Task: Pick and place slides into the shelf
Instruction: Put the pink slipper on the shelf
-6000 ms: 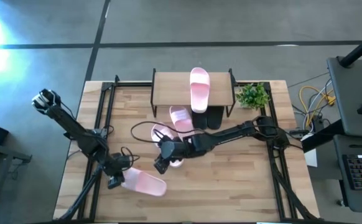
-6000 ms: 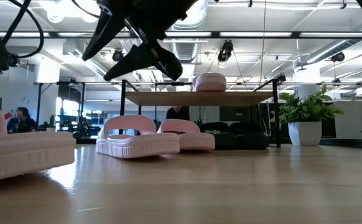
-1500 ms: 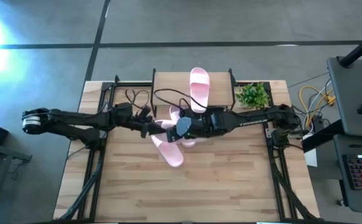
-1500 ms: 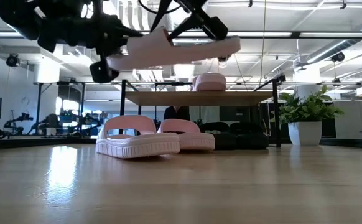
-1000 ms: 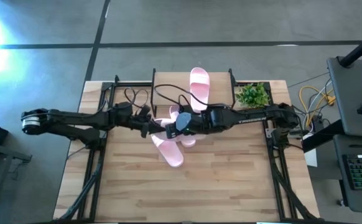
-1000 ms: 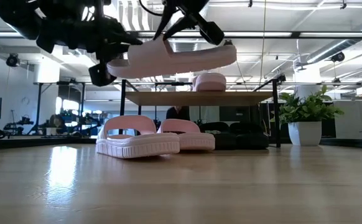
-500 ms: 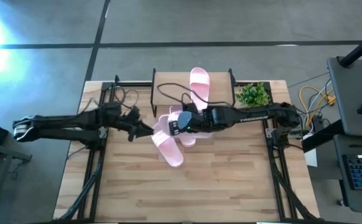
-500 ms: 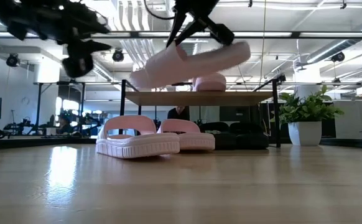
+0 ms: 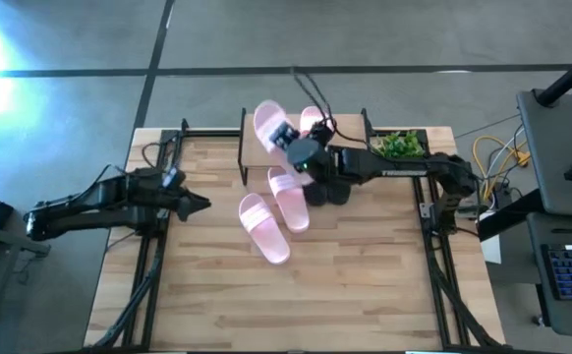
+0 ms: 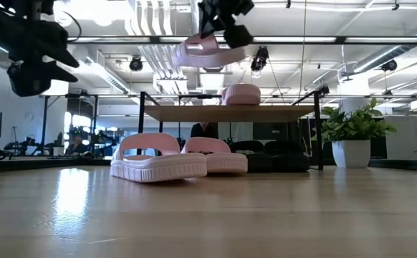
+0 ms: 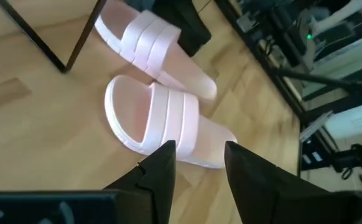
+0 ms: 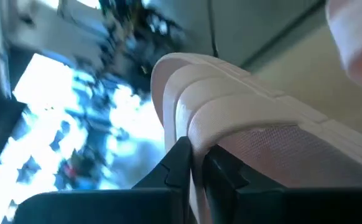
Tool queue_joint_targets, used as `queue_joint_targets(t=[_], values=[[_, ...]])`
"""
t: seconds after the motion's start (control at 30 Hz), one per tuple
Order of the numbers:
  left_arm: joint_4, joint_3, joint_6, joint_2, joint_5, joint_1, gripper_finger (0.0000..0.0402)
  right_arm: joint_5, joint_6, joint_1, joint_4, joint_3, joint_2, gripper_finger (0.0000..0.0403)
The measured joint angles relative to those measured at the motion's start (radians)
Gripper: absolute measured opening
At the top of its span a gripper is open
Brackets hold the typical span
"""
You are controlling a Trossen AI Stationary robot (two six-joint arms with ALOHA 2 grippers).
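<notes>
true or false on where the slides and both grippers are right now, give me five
1. The right gripper holds a pale pink slide above the shelf. True.
2. The left gripper grips a slide. False: it is open and empty, over the table's left side.
3. Two pink slides lie on the tabletop in front of the shelf. True.
4. No slide sits on the shelf top. False: one pink slide rests there.
5. A potted plant stands left of the shelf. False: it stands on its right.

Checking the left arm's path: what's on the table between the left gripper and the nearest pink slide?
High view: only bare wood lies between the left gripper and that slide.
</notes>
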Motion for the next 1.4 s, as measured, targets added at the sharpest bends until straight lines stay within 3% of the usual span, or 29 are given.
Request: queue_joint_targets(t=[0.1, 0.27, 0.53, 0.63, 0.9, 1.07, 1.4], values=[[-0.003, 0.000, -0.014, -0.036, -0.001, 0.000, 0.0123, 0.084, 0.031, -0.058, 0.093, 0.000, 0.039, 0.0026], [-0.012, 0.000, -0.050, -0.082, -0.002, 0.000, 0.0123, 0.062, 0.246, -0.134, 0.157, 0.000, 0.126, 0.0026], [-0.047, 0.000, -0.077, -0.090, -0.003, 0.000, 0.0123, 0.081, 0.526, -0.132, 0.165, 0.093, 0.291, 0.0027], [-0.057, 0.000, -0.077, -0.084, -0.003, 0.000, 0.0123, 0.088, 0.513, -0.130, 0.138, 0.162, 0.333, 0.0028], [-0.082, -0.001, -0.072, -0.091, -0.001, 0.000, 0.0123, 0.133, 0.453, -0.140, -0.226, 0.300, 0.348, 0.0029], [-0.069, -0.001, -0.035, -0.093, -0.001, 0.000, 0.0123, 0.093, 0.444, -0.148, -0.243, 0.300, 0.347, 0.0034], [-0.047, -0.001, -0.029, -0.092, 0.002, 0.000, 0.0123, 0.025, 0.409, -0.149, -0.255, 0.302, 0.345, 0.0134]])
